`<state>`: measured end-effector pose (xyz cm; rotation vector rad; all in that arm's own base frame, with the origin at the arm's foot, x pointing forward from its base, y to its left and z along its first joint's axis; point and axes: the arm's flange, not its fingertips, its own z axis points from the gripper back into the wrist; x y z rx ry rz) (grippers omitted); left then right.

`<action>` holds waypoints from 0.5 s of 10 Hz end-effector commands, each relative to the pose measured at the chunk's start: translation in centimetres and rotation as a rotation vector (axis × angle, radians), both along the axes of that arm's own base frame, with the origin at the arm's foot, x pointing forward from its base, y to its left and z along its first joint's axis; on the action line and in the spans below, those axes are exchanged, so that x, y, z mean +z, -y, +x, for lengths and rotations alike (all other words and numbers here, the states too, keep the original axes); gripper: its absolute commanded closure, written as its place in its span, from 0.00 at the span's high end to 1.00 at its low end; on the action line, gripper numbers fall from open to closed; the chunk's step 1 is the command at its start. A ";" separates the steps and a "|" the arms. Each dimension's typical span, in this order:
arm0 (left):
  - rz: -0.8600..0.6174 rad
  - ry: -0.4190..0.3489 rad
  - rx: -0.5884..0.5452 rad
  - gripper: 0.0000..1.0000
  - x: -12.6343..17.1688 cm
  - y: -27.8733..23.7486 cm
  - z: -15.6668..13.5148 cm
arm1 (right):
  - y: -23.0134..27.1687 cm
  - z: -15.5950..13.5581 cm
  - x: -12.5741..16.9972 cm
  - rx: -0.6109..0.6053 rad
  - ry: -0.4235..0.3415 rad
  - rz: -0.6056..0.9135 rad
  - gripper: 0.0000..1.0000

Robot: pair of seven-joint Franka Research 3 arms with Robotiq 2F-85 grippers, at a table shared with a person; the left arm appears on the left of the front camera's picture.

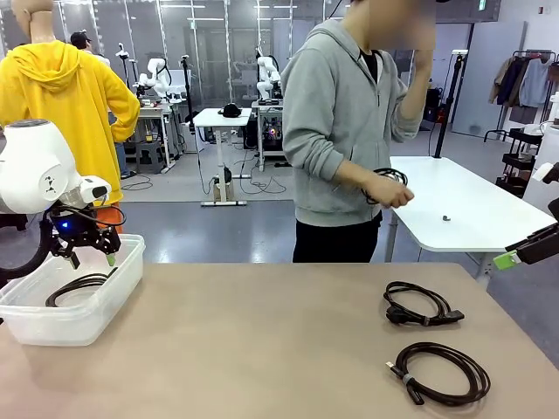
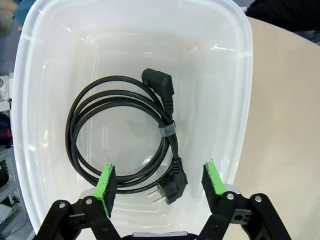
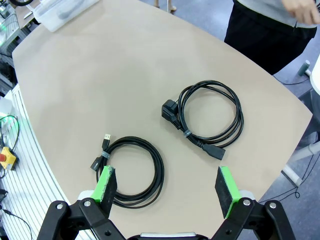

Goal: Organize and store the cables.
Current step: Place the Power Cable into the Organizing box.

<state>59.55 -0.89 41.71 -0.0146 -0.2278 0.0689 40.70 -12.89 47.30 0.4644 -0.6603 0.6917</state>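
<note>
Coiled cable (image 2: 168, 120) lies in bin (image 2: 35, 100), beneath wide-spread left gripper (image 2: 159, 167), untouched.

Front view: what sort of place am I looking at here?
Likely a robotics lab: a white robot arm hangs over a plastic bin, coiled cables lie on the shared table, and a red stop button sits beside it.
</note>
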 end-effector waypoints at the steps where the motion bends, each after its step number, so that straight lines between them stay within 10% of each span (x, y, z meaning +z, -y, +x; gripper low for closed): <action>1: -0.001 0.000 -0.007 0.86 0.0 -0.1 0.0 | 0.0 -0.1 0.0 0.008 0.007 0.008 1.00; 5: 0.000 0.000 0.000 0.86 0.0 0.0 0.0 | 0.0 -0.1 0.0 0.008 0.007 0.008 1.00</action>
